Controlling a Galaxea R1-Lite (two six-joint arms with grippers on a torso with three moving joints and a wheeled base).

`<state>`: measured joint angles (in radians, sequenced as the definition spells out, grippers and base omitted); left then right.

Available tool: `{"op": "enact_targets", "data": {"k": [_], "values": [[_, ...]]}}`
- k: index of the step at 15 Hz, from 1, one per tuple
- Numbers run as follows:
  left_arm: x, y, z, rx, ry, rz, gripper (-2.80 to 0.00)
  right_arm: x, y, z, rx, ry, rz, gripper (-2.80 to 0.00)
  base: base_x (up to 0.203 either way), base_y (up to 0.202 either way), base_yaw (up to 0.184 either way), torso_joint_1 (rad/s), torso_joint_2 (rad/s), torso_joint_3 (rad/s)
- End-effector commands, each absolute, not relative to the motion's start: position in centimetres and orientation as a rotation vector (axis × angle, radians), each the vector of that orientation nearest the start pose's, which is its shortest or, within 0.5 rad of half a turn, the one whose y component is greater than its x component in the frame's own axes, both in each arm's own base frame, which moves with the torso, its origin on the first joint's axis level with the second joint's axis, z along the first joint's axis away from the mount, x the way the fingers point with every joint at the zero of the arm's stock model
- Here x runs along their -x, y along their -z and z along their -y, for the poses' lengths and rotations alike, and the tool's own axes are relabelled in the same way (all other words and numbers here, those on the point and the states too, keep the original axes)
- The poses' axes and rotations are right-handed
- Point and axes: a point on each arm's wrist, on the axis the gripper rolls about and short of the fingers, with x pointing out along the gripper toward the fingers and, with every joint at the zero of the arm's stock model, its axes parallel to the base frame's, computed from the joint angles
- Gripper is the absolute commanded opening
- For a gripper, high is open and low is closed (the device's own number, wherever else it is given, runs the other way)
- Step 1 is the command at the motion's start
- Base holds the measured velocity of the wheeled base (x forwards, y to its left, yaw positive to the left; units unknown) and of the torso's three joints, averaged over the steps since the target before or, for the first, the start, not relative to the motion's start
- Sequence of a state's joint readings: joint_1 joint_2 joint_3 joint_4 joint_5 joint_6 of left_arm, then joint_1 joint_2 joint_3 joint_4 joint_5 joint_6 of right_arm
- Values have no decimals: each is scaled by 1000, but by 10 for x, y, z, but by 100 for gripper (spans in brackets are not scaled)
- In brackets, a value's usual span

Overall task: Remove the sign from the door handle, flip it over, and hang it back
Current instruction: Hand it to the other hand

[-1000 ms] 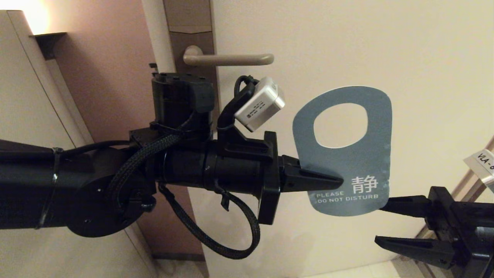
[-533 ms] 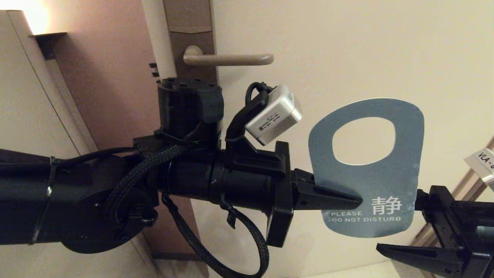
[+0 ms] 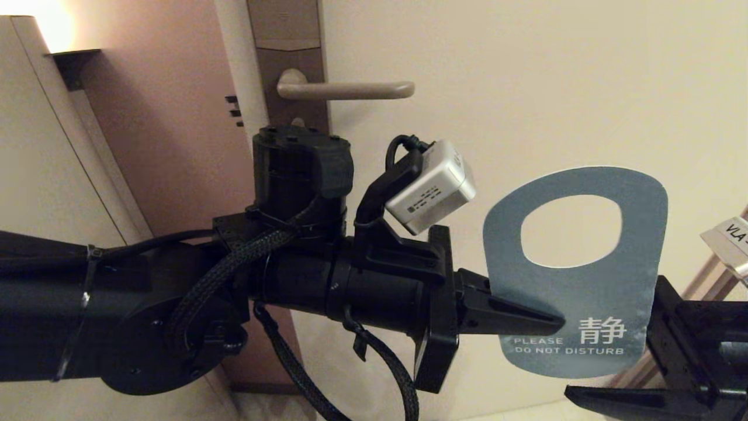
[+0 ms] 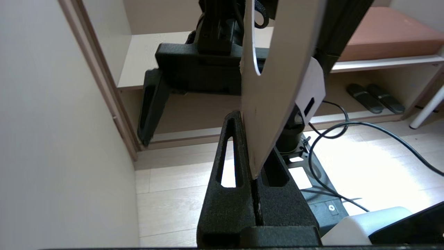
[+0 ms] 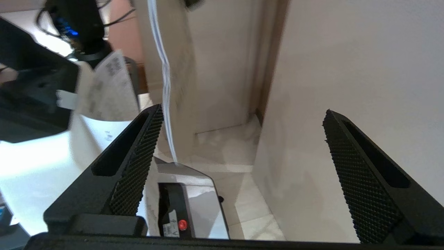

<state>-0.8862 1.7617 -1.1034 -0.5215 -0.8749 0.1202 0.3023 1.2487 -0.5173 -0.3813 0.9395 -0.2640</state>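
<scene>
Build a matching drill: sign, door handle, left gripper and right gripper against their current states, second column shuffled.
1. sign
2. door handle
3. left gripper
4. right gripper

A. bare, nothing hanging on it
B. wide open
C. blue "DO NOT DISTURB" face towards the head camera
D. shut on the sign's edge

Pairs: 1-C, 2-A, 3-D, 4-B

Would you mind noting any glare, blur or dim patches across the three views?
Head view: a wall lamp glares top left; the sign is crisp. Left wrist view: sunlit floor washes out. Right wrist view: the sign's edge smears and the background is soft.
</scene>
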Motion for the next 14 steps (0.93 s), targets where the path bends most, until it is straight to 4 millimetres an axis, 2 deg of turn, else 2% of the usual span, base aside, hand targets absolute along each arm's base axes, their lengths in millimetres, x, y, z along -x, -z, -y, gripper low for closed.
{"op": "enact_targets", "data": {"k": [1, 14], "values": [[-198, -234, 272, -89, 1774, -49, -280, -158, -192, -73, 115, -1295, -184, 0, 0, 0, 0, 0, 0, 0], [-194, -233, 274, -122, 1783, -11, -280, -164, -193, -77, 119, -1291, -193, 0, 0, 0, 0, 0, 0, 0]]}}
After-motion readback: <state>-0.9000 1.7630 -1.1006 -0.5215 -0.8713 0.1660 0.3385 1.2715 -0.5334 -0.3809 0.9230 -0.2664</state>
